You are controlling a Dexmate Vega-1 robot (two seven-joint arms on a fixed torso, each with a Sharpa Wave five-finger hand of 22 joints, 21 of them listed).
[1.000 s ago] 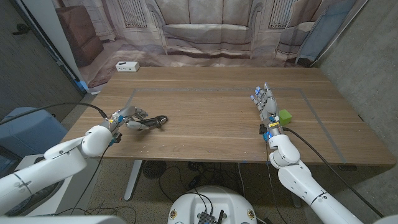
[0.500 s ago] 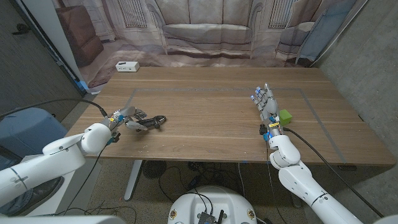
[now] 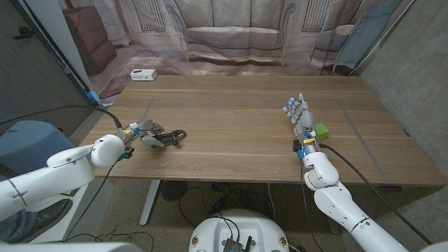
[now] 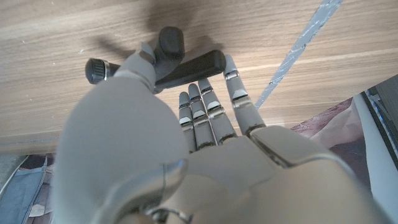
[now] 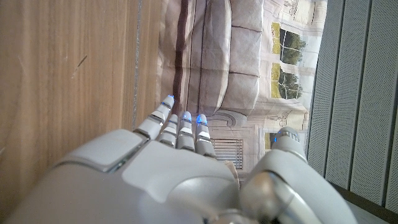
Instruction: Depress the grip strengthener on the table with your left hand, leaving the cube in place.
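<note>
Printed backdrop of a sofa and panelled walls hangs behind the wide wooden tabletop (image 3: pixel 238 133), with a small white box (image 3: pixel 143 74) near its far left corner. Your left hand (image 3: pixel 145 131) sits at the left edge on the black two-handled grip strengthener (image 3: pixel 170 138). Across the last second the forearm has swung in and lifted toward the tabletop, yet the hand and the strengthener have barely shifted. I read that as you settling the wrist over the tool, with the grip easing off; the handles do not look brought together.

From the head camera the left hand is a small cluster over the tool, and its grasp is unclear. The left wrist view tells more: the thumb lies over one black handle (image 4: pixel 155 68), and the fingers (image 4: pixel 205 112) reach fairly straight toward the handles. So your left hand holds the strengthener.

Your right hand (image 3: pixel 299 117) stands on its edge at the right, fingers straight and apart, holding nothing. The small green cube (image 3: pixel 321 131) sits just beside it, undisturbed; the right wrist view looks past those straight fingers (image 5: pixel 180 127) toward the backdrop.
</note>
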